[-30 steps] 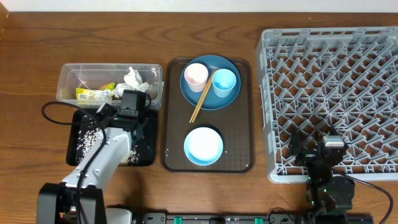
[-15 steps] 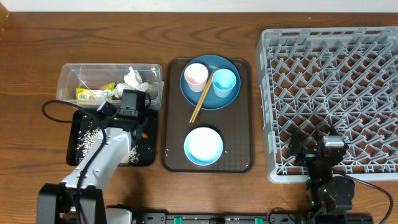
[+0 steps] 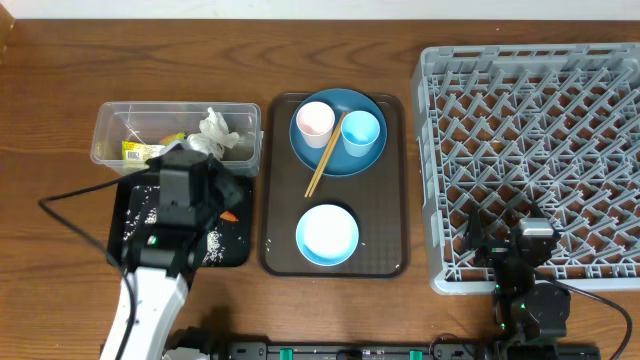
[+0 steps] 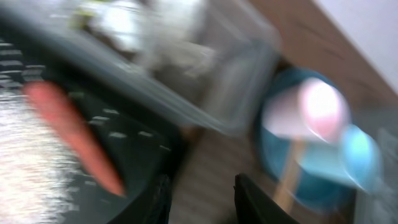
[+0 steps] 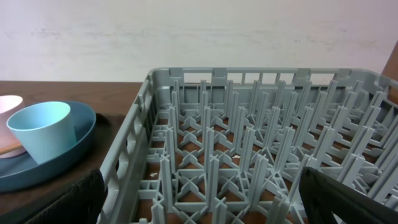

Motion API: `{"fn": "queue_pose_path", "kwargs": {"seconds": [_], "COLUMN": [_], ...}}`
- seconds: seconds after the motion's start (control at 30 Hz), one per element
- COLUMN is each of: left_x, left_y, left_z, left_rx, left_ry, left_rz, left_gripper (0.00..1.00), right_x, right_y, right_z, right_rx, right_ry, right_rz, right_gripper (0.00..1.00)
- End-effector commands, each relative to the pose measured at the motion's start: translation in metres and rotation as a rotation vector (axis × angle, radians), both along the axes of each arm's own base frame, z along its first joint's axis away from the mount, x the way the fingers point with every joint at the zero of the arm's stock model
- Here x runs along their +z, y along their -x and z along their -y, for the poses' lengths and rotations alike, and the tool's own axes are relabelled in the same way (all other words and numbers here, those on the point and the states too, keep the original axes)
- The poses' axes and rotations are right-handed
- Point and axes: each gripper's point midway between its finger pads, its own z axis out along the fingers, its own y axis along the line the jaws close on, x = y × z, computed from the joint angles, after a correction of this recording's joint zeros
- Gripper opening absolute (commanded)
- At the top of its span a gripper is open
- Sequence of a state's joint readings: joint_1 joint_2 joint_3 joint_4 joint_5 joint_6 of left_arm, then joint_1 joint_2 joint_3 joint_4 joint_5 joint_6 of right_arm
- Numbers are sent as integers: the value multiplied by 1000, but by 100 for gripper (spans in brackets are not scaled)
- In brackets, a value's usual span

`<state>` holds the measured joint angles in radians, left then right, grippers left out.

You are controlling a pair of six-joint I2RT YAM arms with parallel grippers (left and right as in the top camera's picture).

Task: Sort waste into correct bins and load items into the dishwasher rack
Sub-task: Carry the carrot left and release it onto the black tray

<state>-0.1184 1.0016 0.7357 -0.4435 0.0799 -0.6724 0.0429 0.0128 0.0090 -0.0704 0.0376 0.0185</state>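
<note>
Black right gripper (image 3: 503,238) gaping wide, empty, by rack's (image 3: 424,160) near edge. Left gripper (image 4: 204,186) narrowly parted, holding nothing, just beside carrot (image 3: 229,215) lying in black tray (image 3: 238,250). Further back, clear container (image 3: 150,106): could get clipped by hasty swing, spilling tissue (image 3: 215,128).

The rack (image 3: 530,140) stands at the right, the serving tray (image 3: 280,230) in the middle. On it sit a plate (image 3: 350,165) behind and a bowl (image 3: 327,233) in front. The plate carries a left cup (image 3: 316,120), a right cup (image 3: 361,132) and chopsticks (image 3: 322,160) between them. At the left, the container (image 3: 105,135) lies behind the shallow tray (image 3: 236,250) — carrot (image 3: 229,216) and rice (image 3: 212,240) in it.
</note>
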Motion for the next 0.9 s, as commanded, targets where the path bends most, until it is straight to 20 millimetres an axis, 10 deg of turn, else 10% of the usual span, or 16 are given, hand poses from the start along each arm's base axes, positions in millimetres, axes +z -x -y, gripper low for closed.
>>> {"fn": "queue_pose_path", "kwargs": {"seconds": [0.0, 0.87], "left_x": [29, 101], "left_y": [10, 29], "left_z": [38, 47], "left_rx": [-254, -393], "left_ry": [78, 41], "left_rz": [77, 15], "left_gripper": [35, 35], "right_x": [-2, -2], "right_y": [0, 0], "right_z": [-2, -2], "right_rx": [6, 6], "right_ry": [-3, -3], "right_rz": [-5, -5], "right_gripper": [99, 99]}}
